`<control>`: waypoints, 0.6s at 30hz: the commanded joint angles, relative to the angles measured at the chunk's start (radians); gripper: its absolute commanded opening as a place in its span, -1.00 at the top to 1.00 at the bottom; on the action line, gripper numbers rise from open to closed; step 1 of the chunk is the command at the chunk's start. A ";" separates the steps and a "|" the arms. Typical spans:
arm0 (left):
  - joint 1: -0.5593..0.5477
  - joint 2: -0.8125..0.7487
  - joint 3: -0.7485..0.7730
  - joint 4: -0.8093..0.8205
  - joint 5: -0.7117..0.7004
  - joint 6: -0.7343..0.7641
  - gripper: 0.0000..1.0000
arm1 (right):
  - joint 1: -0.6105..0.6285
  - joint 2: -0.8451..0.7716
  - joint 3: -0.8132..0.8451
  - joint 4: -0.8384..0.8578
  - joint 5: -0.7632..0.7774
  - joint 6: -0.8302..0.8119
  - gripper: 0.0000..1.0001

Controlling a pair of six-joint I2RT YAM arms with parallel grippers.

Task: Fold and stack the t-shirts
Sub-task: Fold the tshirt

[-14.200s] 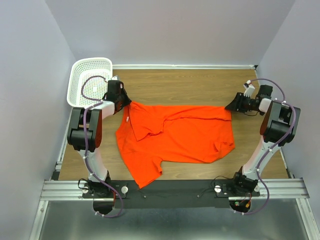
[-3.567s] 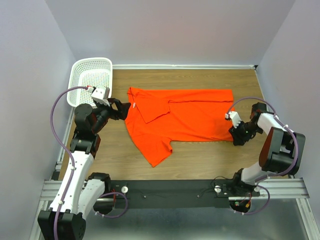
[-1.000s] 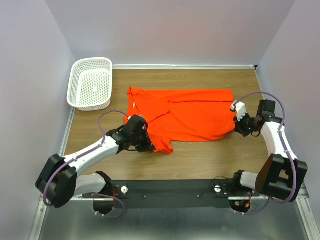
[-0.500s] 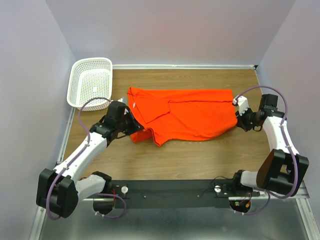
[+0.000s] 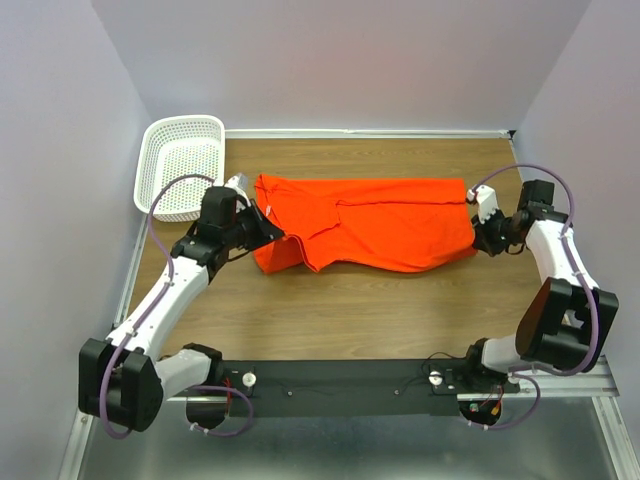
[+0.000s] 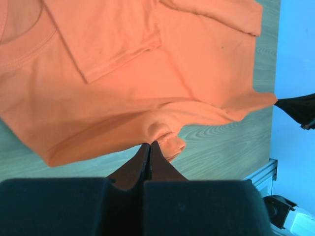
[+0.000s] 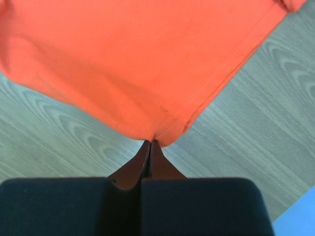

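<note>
Bg: wood-grain counter is boxed in by plain pale-lilac walls on 3 sides. White trim strip is seen along back edge, alu rail fitted at near edge, grey sheet metal below. Lighting even, diffuse.

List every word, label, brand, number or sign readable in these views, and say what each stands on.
None: no readable text shows in any view. The orange t-shirt is plain, the white basket carries no marking, and the wooden table has no print.
</note>
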 commanded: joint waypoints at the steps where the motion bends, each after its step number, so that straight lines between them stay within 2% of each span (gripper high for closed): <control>1: 0.009 0.028 0.071 0.070 0.054 0.060 1.00 | -0.003 0.035 0.055 -0.009 -0.024 0.038 0.99; 18: 0.047 0.061 0.076 0.076 0.037 0.074 1.00 | -0.001 0.185 0.164 0.024 -0.085 0.122 0.99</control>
